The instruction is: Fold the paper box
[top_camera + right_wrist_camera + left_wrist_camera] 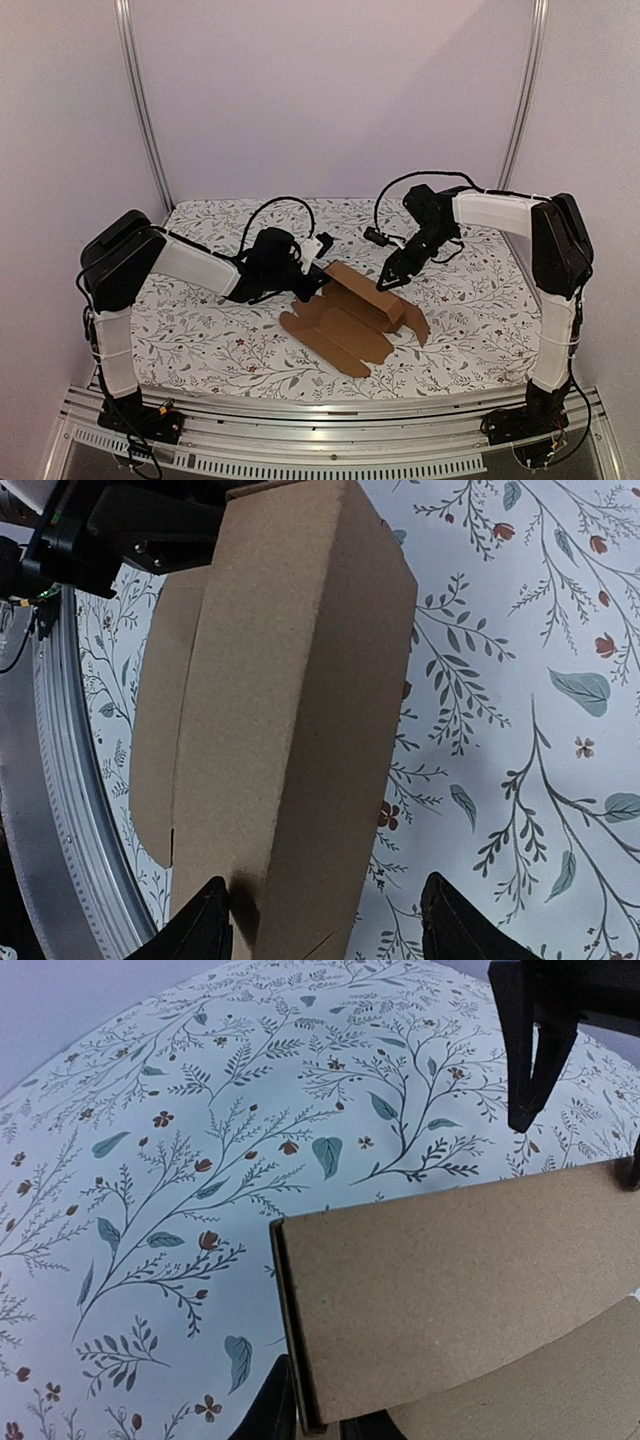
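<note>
I see the paper box (352,318), plain brown cardboard, lying partly folded around the middle of the desk (200,345), its flat flaps spread toward the near edge and one long raised section on the far side. My left fingers (275,1410) sit nearly closed on either side of a panel's left edge; I cannot tell whether they press it. My right fingers (200,925) stand wide apart, straddling the long far edge of the raised section, one touching the cardboard and the other off it. Broad floral cloth (470,320) separates the box from the left and right edges.
</note>
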Controlling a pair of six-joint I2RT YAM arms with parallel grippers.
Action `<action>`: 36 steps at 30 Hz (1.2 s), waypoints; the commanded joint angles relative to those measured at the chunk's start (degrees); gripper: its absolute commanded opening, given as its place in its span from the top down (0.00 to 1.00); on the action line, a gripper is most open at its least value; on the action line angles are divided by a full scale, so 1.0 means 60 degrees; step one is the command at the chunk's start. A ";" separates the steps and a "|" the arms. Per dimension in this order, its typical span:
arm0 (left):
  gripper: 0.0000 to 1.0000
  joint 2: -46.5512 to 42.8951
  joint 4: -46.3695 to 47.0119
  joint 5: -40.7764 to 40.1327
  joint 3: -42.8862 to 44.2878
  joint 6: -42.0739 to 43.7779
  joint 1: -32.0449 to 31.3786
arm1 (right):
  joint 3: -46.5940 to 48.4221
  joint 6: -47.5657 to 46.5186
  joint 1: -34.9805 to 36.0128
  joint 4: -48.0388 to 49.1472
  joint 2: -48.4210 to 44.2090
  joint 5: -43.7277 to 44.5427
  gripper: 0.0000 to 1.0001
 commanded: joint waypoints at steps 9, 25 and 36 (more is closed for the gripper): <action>0.85 0.0656 -0.0669 -0.0089 0.0374 0.0708 0.0015 | 0.0159 0.1047 0.0033 0.0487 0.0763 -0.1975 0.37; 0.96 0.0615 0.0873 -0.2061 -0.0019 0.0056 -0.0336 | 0.1199 0.2637 -0.0051 0.0242 0.2916 -0.6462 0.32; 0.98 0.0814 0.2686 -0.3017 -0.0359 -0.0841 -0.0782 | 0.0232 0.5952 -0.0022 0.2968 0.2829 -0.7592 0.32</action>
